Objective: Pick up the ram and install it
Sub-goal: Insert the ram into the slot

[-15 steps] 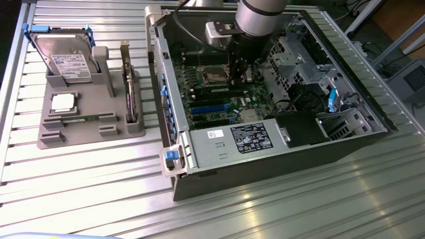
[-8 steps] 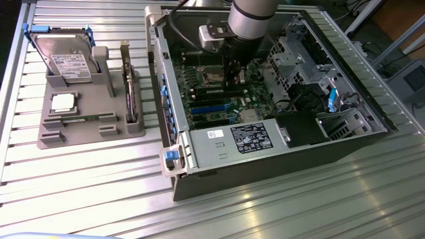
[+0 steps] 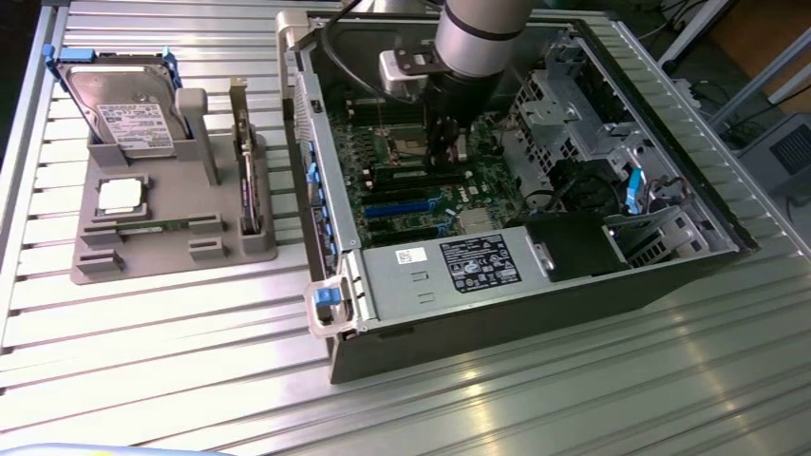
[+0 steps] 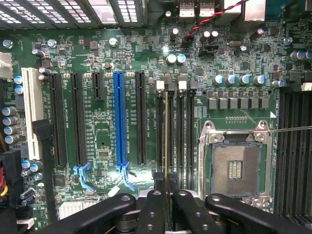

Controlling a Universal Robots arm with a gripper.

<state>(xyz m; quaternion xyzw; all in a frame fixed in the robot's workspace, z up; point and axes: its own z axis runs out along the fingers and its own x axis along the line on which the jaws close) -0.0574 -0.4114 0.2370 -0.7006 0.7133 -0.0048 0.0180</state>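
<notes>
While the gripper (image 4: 166,195) reaches down inside the open computer case (image 3: 380,275), its two black fingers (image 4: 152,207) are pinched together on the ram (image 4: 166,141), seen edge-on in the wrist view as a thin upright strip running straight out from between the fingertips. That strip sits directly over one of the four dark memory slots (image 4: 181,131), the second of the row, whether touching it or just above cannot be told. Just beside these slots, on one side of the gripper, lies the bare processor socket (image 4: 235,168), one of it, with its metal frame around it. On the other side stand the expansion slots: one blue slot (image 4: 119,117), one white slot (image 4: 32,112), and several black ones between and around them.

Outside the case, well away from the gripper toward the exterior view's left, a grey parts holder (image 3: 152,237) rests on the slatted table (image 3: 533,399). It carries one hard drive (image 3: 121,109) leaning in its back cradle, one square silver processor chip (image 3: 121,195) lying flat in a recess, and one dark expansion card (image 3: 247,180) standing upright in a slot.
</notes>
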